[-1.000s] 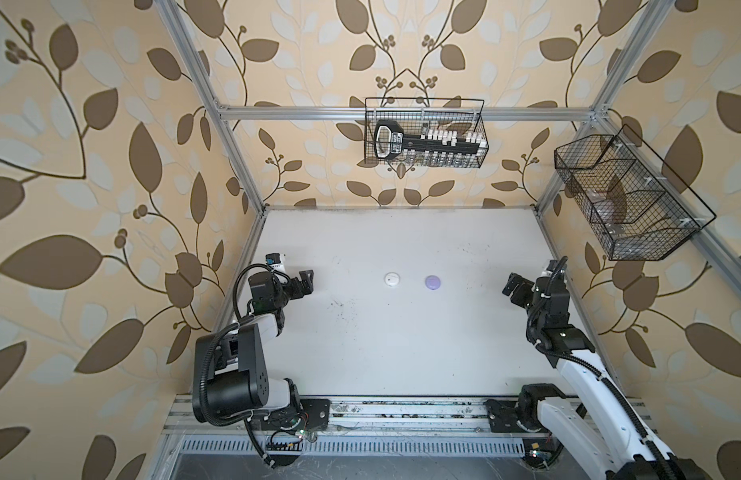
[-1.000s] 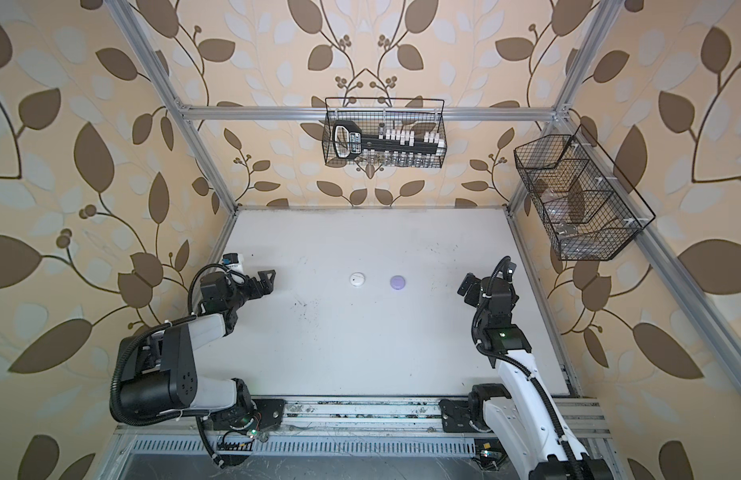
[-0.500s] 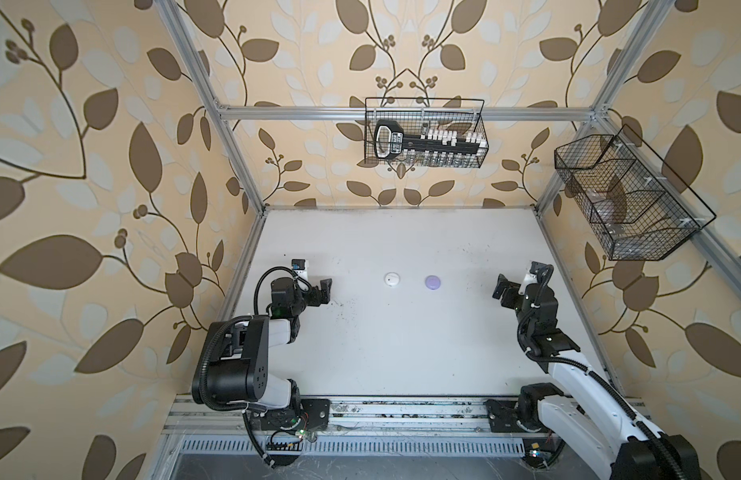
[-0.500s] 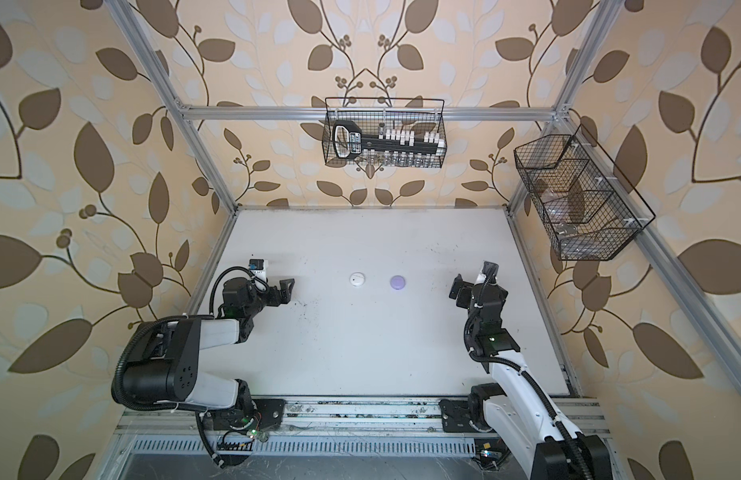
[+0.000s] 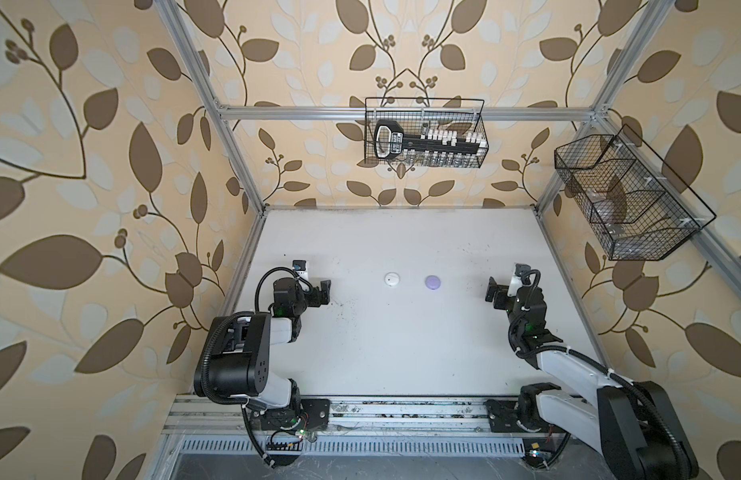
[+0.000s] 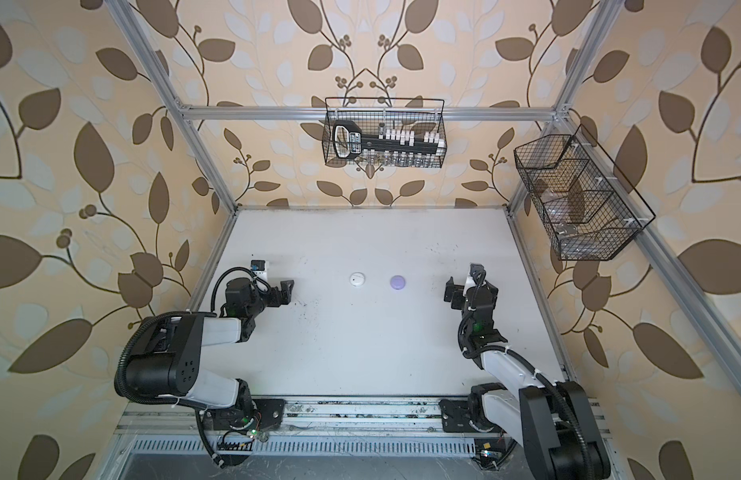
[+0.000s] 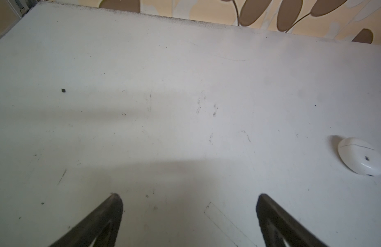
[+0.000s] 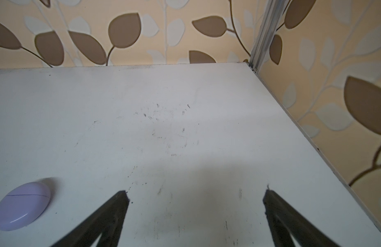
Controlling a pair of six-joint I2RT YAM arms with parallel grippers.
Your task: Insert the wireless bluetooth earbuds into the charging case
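Approach stage: left tool (image 5: 326, 292) and right tool (image 5: 490, 293) spread wide, empty. On the counter (image 5: 393, 353), white case (image 5: 392, 279) at left's 3 o'clock, lavender case (image 5: 432, 282) at right's 9, lids shut. Earbuds not visible. Next: likely prise a lid open.

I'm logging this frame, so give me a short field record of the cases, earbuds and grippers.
white case: shut, on table
lavender case: shut, right of it in both top views, not touching
earbuds: none in view
left gripper: open, empty
right gripper: open, empty
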